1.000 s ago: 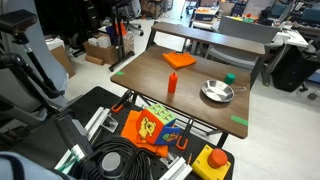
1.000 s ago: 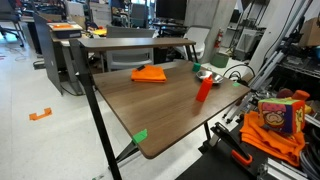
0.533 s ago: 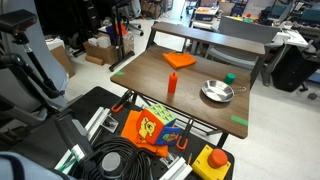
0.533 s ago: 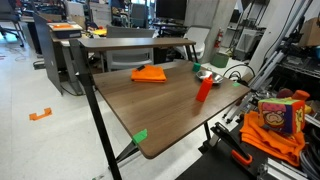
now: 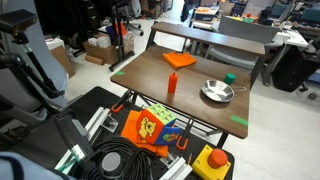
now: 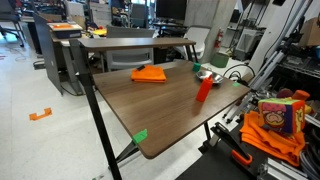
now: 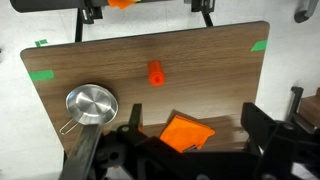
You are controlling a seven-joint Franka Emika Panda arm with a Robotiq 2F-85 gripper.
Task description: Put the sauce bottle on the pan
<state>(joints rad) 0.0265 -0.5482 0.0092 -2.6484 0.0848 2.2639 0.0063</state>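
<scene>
Sauce bottle, a small red-orange cylinder (image 5: 172,84), stands upright mid-way across the brown wooden table (image 5: 200,118), apart from the round shiny silver pan (image 5: 217,92) and the flat orange cloth (image 5: 179,60). Only the wrist view shows the gripper (image 7: 195,135): its dark fingers (image 7: 133,128) are spread wide and hold nothing, and the cloth shows between them. Both exterior views show a small green block (image 5: 229,77) near the pan.

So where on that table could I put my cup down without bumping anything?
The widest bare patch lies between the sauce bottle, the orange cloth and the green tape corner. It's crowded around the pan and green block.
</scene>
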